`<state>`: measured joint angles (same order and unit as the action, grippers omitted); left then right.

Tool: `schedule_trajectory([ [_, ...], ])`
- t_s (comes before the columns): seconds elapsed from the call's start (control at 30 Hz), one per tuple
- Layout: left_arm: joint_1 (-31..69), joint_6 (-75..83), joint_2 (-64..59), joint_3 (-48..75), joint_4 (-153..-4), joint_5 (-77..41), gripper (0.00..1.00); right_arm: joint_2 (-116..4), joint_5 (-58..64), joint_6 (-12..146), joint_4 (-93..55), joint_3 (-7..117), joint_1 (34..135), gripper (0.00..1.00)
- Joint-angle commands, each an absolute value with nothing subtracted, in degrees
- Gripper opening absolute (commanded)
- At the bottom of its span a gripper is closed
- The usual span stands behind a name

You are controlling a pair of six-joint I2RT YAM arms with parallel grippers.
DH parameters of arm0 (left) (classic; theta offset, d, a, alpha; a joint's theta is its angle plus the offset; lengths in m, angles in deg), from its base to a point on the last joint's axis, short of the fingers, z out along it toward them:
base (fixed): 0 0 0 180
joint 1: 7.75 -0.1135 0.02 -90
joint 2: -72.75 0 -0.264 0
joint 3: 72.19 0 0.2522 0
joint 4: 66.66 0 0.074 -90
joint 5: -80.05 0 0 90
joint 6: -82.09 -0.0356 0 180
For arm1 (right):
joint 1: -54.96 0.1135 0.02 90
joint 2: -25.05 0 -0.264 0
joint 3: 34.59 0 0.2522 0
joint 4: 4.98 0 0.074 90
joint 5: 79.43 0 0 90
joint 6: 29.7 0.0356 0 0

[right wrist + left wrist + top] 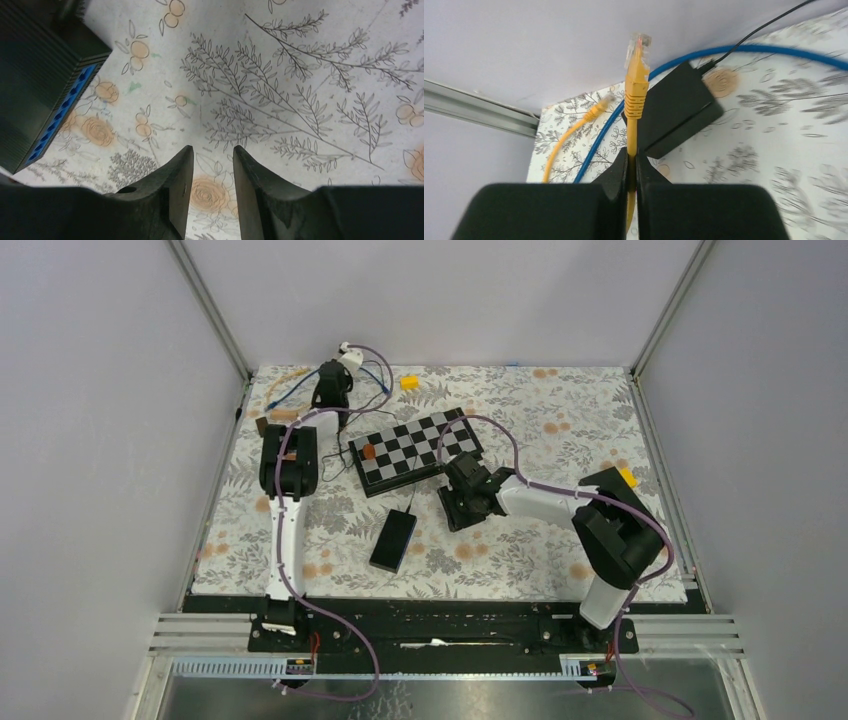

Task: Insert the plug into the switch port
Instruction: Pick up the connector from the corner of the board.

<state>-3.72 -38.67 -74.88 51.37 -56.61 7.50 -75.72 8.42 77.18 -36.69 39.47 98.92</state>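
Note:
My left gripper [632,152] is shut on a yellow network cable [631,135]. The cable's plug [637,47], a clear tip on a yellow boot, stands straight up above the fingers. From above, this gripper [331,392] is at the back left of the table. The switch [393,540] is a flat black box lying near the table's middle front. In the right wrist view the switch [42,80] fills the left edge, showing a row of blue ports [60,115]. My right gripper [212,150] hangs open over bare cloth, just right of the switch, with nothing between its fingers.
A checkerboard [418,450] lies behind the switch. By the left gripper a black box with a thin lead [674,107] rests on the cloth, with a blue cable [744,50] and the yellow cable's other end [596,107]. A yellow block [409,382] sits at the back.

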Motion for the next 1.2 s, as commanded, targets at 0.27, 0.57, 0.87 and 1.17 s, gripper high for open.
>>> schedule_trajectory([
  [0.27,5.05,-30.92,-44.86,30.43,-60.90,19.17,0.00,-58.43,10.27,77.78,-35.29,33.80,98.59,0.42],
  [0.57,15.57,-22.65,-34.03,30.87,-79.24,24.84,0.00,-48.51,12.25,78.36,-33.50,29.80,98.56,0.43],
  [0.87,20.64,-19.27,-26.52,37.44,-91.49,26.25,0.00,-43.41,17.48,79.96,-32.50,27.87,98.47,0.46],
  [1.17,31.81,-23.26,-27.53,48.98,-93.78,33.71,0.00,-36.70,28.82,79.35,-38.75,34.92,98.46,0.48],
])
